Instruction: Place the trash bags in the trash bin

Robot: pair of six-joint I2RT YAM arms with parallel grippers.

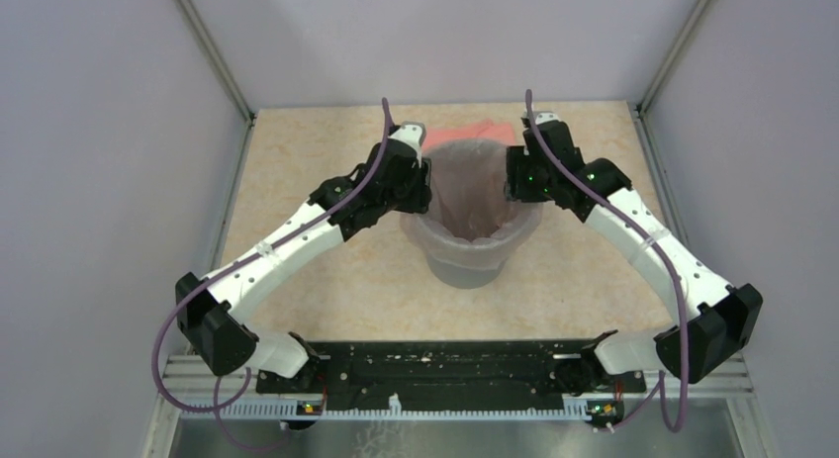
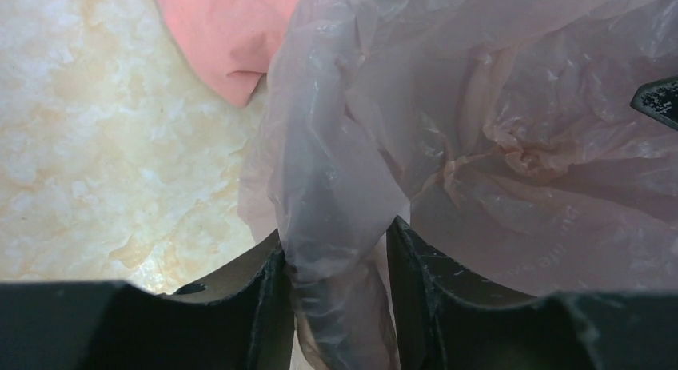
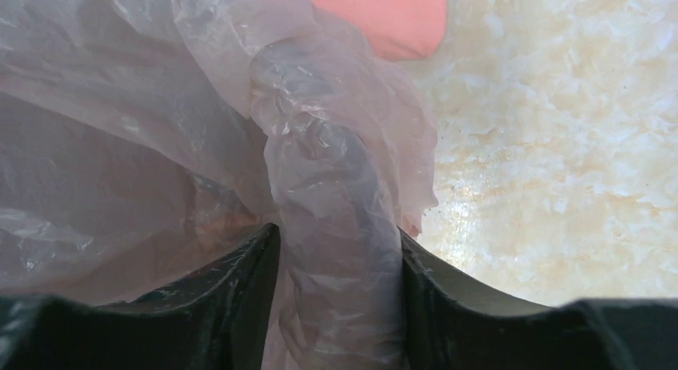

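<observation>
The trash bag (image 1: 475, 196) is seated in the trash bin (image 1: 463, 268), film bunched over opp. rim sides. The left claw (image 2: 336, 236) is closing on the left bunch, the right claw (image 3: 336, 232) on the right; the mouth is spanned L-R betw. them.

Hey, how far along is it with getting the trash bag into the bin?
Mostly done: the trash bag hangs inside the trash bin, its film draped over the rim. In hand: nothing yet; the left gripper and right gripper are each closing on a bunch of film at opposite sides of the mouth. Left, probably: settle the edges, let go and back away.
</observation>
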